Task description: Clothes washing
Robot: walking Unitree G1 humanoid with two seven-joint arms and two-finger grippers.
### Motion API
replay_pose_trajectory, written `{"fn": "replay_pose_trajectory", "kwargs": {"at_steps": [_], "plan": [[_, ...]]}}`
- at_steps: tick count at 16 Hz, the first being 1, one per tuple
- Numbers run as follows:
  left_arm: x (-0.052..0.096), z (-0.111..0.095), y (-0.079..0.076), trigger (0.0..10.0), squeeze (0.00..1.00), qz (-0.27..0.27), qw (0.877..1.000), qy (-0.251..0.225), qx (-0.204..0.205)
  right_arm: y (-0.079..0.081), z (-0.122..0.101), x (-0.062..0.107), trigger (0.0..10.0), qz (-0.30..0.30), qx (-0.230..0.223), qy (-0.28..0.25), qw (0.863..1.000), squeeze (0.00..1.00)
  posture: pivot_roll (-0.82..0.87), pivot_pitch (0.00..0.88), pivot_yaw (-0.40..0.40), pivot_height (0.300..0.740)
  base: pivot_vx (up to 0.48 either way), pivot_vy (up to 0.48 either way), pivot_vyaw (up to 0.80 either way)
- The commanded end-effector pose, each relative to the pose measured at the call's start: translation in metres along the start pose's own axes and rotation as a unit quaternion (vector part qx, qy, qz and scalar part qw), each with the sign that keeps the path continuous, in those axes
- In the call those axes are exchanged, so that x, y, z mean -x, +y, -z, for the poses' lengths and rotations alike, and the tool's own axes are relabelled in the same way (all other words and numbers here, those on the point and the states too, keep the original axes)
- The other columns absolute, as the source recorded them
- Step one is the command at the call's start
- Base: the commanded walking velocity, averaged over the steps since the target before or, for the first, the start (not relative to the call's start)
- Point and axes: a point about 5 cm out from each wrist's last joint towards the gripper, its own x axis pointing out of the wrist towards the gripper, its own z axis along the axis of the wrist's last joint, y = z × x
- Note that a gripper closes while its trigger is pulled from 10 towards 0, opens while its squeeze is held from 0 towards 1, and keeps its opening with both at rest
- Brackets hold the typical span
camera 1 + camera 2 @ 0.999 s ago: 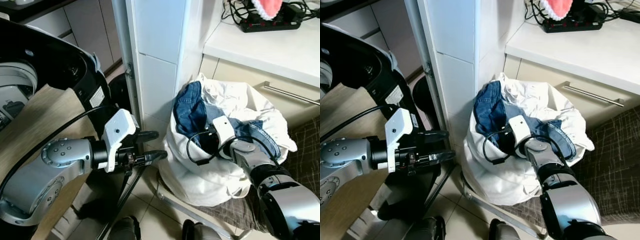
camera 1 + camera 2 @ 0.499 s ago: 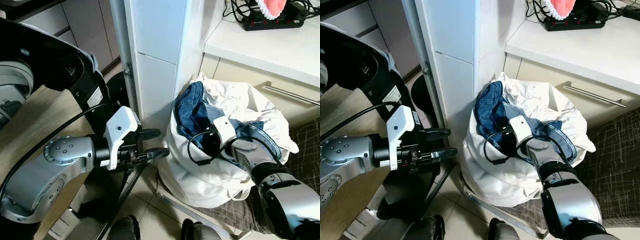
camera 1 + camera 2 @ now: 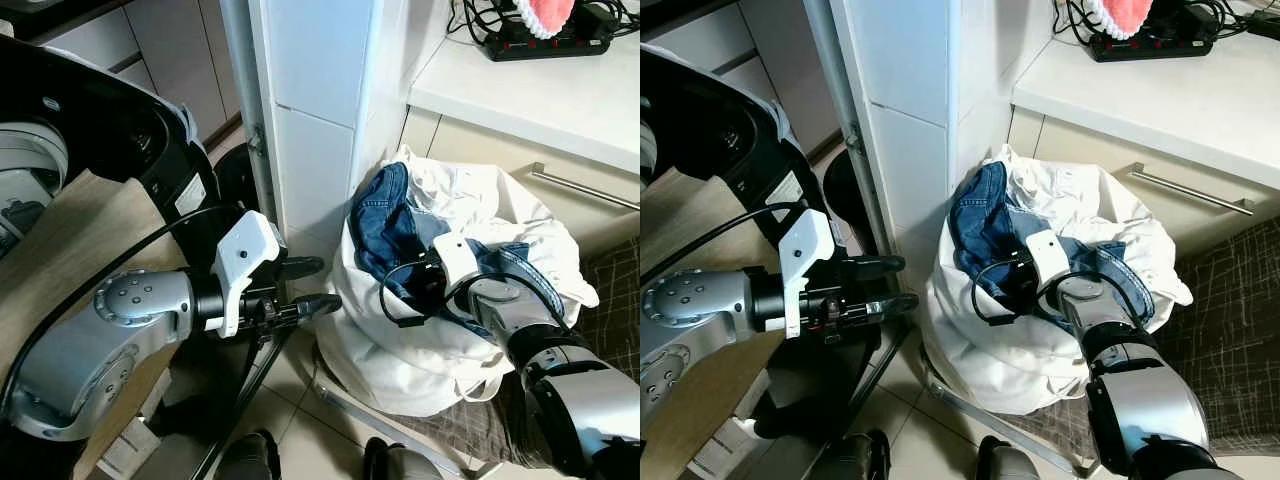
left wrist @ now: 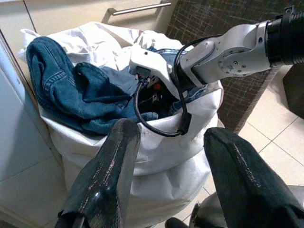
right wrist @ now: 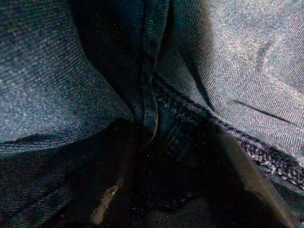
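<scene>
Denim from 1 white laundry bag (image 3: 420,350) surrounds your right gripper (image 3: 425,285), grip unreadable, while your left gripper (image 3: 312,285) waits beside it, fingers (image 4: 111,166) spread.

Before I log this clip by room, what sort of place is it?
Probably a home laundry or utility corner: a white laundry bag stuffed with jeans, a cabinet drawer with a bar handle under a white counter, and a tiled floor.
</scene>
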Motion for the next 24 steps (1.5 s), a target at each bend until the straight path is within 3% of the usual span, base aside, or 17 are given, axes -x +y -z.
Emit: {"fn": "replay_pose_trajectory", "kwargs": {"at_steps": [1,8,11,14,15,18,21,23,24], "plan": [[-0.002,-0.002,0.000,10.0,0.00,0.001,1.000,0.000,-0.008,-0.001,0.013,0.001,0.0,-0.003,-0.009,0.028,1.000,0.00,0.16,0.143,0.018,0.740,0.000,0.000,0.00],[-0.014,0.001,0.006,10.0,0.00,-0.014,1.000,-0.015,-0.004,-0.013,0.003,0.007,0.0,0.005,-0.034,-0.014,0.999,0.00,0.09,0.107,0.008,0.740,0.000,0.000,0.00],[-0.021,0.002,0.014,10.0,0.00,-0.044,0.999,-0.023,-0.010,-0.024,-0.007,0.014,0.0,0.004,-0.063,-0.059,0.996,0.00,0.05,0.093,0.012,0.740,0.000,0.000,0.00],[-0.031,-0.005,0.028,10.0,0.00,-0.097,0.993,-0.058,-0.017,-0.039,-0.035,0.030,0.0,-0.039,-0.096,-0.159,0.982,0.00,0.00,0.075,0.010,0.740,0.000,0.000,0.00],[-0.033,-0.009,0.033,10.0,0.00,-0.111,0.991,-0.071,-0.017,-0.043,-0.055,0.048,0.0,-0.084,-0.113,-0.225,0.964,0.00,-0.02,0.068,0.013,0.740,0.000,0.000,0.00],[-0.037,-0.017,0.036,10.0,0.00,-0.122,0.987,-0.103,-0.013,-0.042,-0.083,0.090,0.0,-0.156,-0.122,-0.313,0.929,0.00,-0.04,0.061,0.023,0.740,0.000,0.000,0.00],[-0.046,-0.030,0.036,10.0,0.00,-0.113,0.983,-0.142,-0.017,-0.027,-0.104,0.126,0.0,-0.240,-0.105,-0.365,0.893,0.00,-0.06,0.058,0.029,0.740,0.000,0.000,0.00],[-0.057,-0.048,0.032,10.0,0.00,-0.092,0.976,-0.197,0.006,-0.012,-0.115,0.149,0.0,-0.297,-0.095,-0.389,0.867,0.00,-0.07,0.053,0.030,0.740,0.000,0.000,0.00],[-0.060,-0.052,0.030,10.0,1.00,-0.084,0.974,-0.208,0.012,-0.009,-0.116,0.152,0.0,-0.308,-0.092,-0.390,0.863,0.00,-0.07,0.053,0.030,0.740,0.000,0.000,0.00]]}}
